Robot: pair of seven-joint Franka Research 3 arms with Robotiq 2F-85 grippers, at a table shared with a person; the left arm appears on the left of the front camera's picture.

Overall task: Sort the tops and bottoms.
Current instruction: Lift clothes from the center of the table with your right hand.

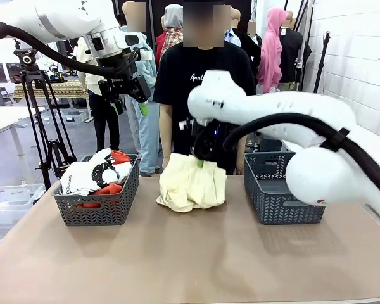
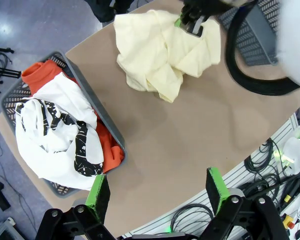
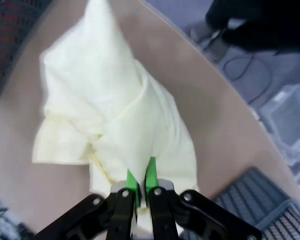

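R pincer (image 3: 138,186) was clamped on pale yellow soft cloth garment (image 1: 191,183) at its 12 o'clock fold; limp, light, would drape; L pincer (image 2: 158,191) apart.

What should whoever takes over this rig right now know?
Right gripper: shut on the crumpled pale yellow cloth garment, mid-table between the baskets.
Left gripper: open, empty, raised above the table's left side.
Left dark grey plastic basket: holds the white garment with black print and the orange-red garment.
Right dark grey plastic basket: empty.
Left to do: place the yellow garment. No grey garment on the table.
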